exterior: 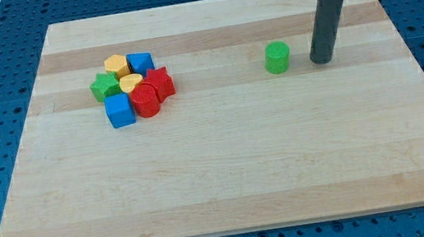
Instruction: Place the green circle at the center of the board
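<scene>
No hand here, only a dark rod, so nothing is grasped; my tip rests on the desk just beside the green circle, at its 3 o'clock, apart from it. The circle stands right of the desk's centre. Well off at its 9 o'clock huddle the blue cube, red cylinder, red star, green star, another blue block, yellow block and yellow heart.

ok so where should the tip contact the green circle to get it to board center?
No grip, push only. Contact the green circle on its right wall, where my tip already stands just off it. It is upright and round, so push centred, toward the view's left and slightly down.
</scene>
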Tool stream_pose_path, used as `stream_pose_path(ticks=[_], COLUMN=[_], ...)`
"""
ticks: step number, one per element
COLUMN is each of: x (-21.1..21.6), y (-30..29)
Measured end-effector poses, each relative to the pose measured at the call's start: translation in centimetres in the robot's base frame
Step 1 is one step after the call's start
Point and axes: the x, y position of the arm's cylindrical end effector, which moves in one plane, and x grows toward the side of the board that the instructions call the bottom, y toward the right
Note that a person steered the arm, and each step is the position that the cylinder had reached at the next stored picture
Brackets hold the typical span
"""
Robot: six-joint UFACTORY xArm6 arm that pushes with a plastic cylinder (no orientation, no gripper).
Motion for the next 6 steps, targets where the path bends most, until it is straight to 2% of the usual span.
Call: stream_pose_path(ticks=[2, 6], x=[-0.1, -2.9], y=[-1.4, -8.4])
